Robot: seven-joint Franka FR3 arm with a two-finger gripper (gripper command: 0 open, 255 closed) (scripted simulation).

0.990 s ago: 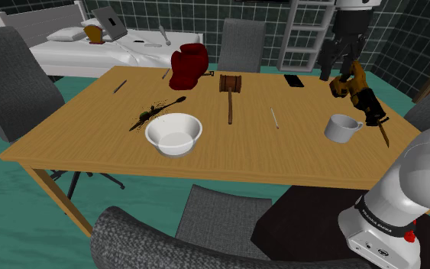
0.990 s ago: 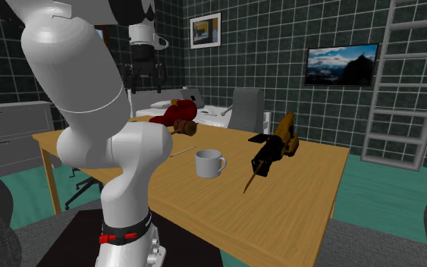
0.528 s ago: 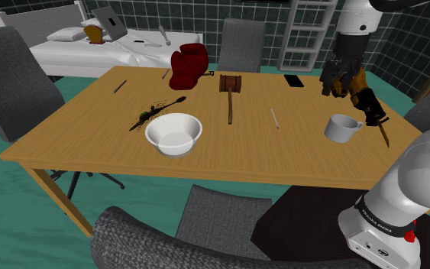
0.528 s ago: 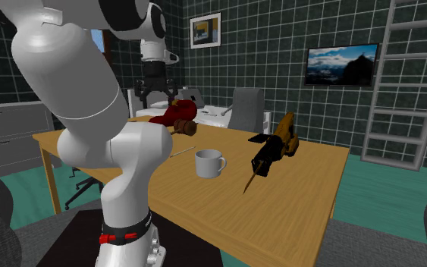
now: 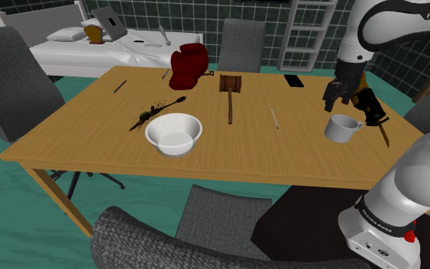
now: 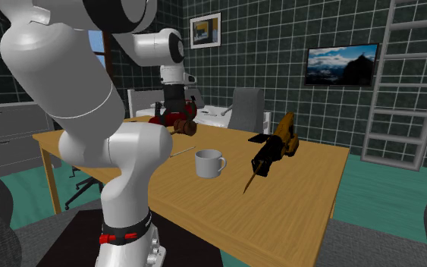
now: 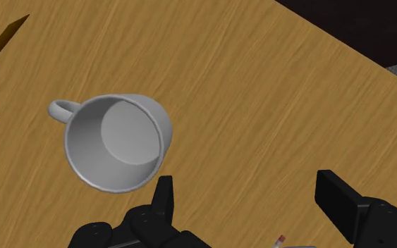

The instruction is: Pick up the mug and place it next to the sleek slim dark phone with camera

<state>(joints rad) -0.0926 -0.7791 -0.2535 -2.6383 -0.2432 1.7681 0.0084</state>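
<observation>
I'm hanging over the mug [image 5: 343, 128] right now, jaws spread wide and holding nothing. In the wrist view one finger [image 7: 163, 197] is showing just beside the mug's [image 7: 115, 143] rim, the other finger [image 7: 341, 204] well apart from it, with bare wood lying between them. So the mug is sitting outside the gap, not in it.

It's standing upright on the tabletop [image 5: 91, 130], pale grey, mouth open toward my camera. In the shoulder view its handle is pointing to 3 o'clock. In that same view I'm hovering at the mug's 12 o'clock, close above it and not touching.

The dark phone [image 5: 294, 79] is lying flat between 10 and 11 o'clock from the mug, well apart, near the tabletop's far edge. An orange-and-black saw [image 5: 370, 107] is lying at the mug's 2 o'clock, partly hidden behind my hand. In the second exterior view the saw [image 6: 276, 148] is resting at 3 o'clock from the mug [image 6: 208, 162], near it but not touching.

Way out at 9 o'clock from the mug, the white bowl [image 5: 173, 132] is sitting. The wooden mallet [image 5: 230, 88] is lying at the phone's 9 o'clock.
</observation>
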